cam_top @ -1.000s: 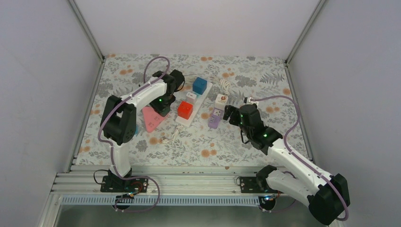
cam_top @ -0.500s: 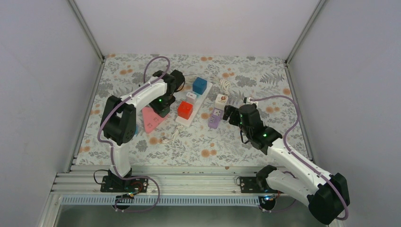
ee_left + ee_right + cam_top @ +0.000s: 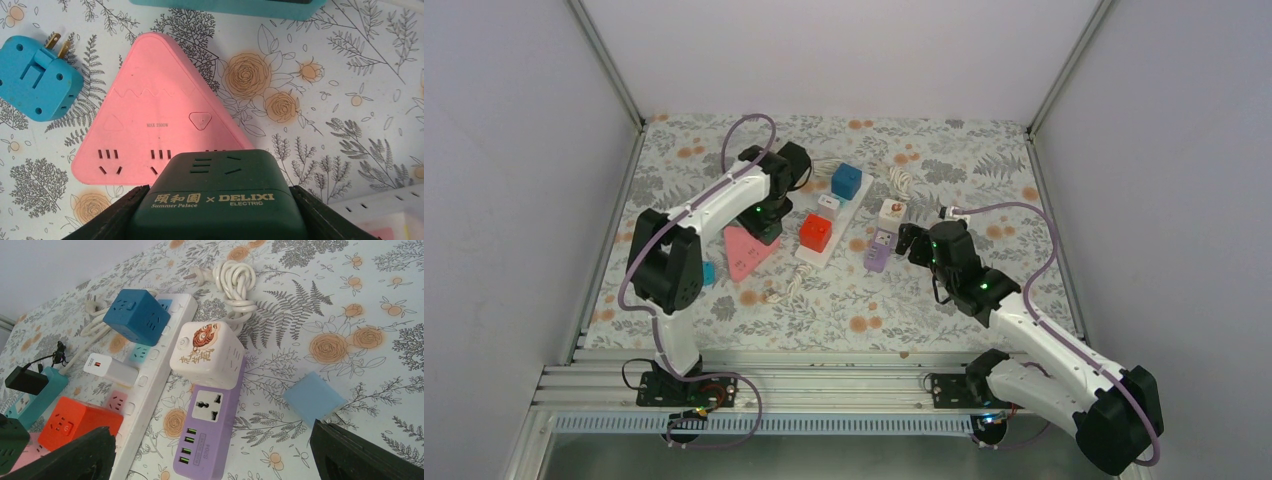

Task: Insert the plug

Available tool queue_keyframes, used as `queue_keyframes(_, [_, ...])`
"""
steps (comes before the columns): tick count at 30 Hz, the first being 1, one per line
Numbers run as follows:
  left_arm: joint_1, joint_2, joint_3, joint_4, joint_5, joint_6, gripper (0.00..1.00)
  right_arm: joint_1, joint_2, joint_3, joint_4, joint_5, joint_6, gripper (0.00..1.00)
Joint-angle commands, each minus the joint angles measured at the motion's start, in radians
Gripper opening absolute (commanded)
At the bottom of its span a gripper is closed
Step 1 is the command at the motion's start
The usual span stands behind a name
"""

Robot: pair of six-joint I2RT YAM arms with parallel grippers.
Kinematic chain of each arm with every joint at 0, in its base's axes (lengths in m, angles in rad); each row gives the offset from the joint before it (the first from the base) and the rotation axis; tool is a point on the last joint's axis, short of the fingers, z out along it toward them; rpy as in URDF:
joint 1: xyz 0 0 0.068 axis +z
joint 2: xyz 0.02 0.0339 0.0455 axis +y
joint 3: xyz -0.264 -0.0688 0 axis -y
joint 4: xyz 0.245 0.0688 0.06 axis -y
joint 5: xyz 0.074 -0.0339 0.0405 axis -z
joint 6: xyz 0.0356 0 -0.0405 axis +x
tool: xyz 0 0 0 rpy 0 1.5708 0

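My left gripper (image 3: 217, 212) is shut on the plug (image 3: 220, 200), a dark green cube with gold lettering, one finger on each side. It hangs over the near edge of a pink triangular power strip (image 3: 150, 120), hiding part of that strip's socket row. In the top view the left gripper (image 3: 769, 222) is at the pink strip's (image 3: 746, 255) far corner. My right gripper (image 3: 211, 440) stands wide open above a purple power strip (image 3: 215, 425) with nothing between its fingers; in the top view the right gripper (image 3: 912, 243) is just right of the purple strip (image 3: 879, 250).
A long white power strip (image 3: 834, 225) carries a blue cube (image 3: 846, 181), a small white charger (image 3: 107, 369) and an orange-red cube (image 3: 815, 233). A white tiger-print cube (image 3: 205, 355) sits on the purple strip. A light blue block (image 3: 314, 397), a blue adapter (image 3: 37, 80) and a teal strip (image 3: 225, 7) lie nearby.
The left arm's elbow has swung outward to the left while its wrist stayed over the pink strip with the plug. The right arm has not moved.
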Motion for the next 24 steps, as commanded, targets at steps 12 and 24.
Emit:
queue_keyframes(12, [0.034,-0.003,-0.031,0.002,0.022,-0.001,0.56,-0.012,0.003,-0.017,0.021,0.011,0.011,1.00])
queue_keyframes(24, [0.050,0.024,-0.056,0.091,0.085,0.079,0.56,-0.015,0.007,-0.015,0.022,0.013,0.012,1.00])
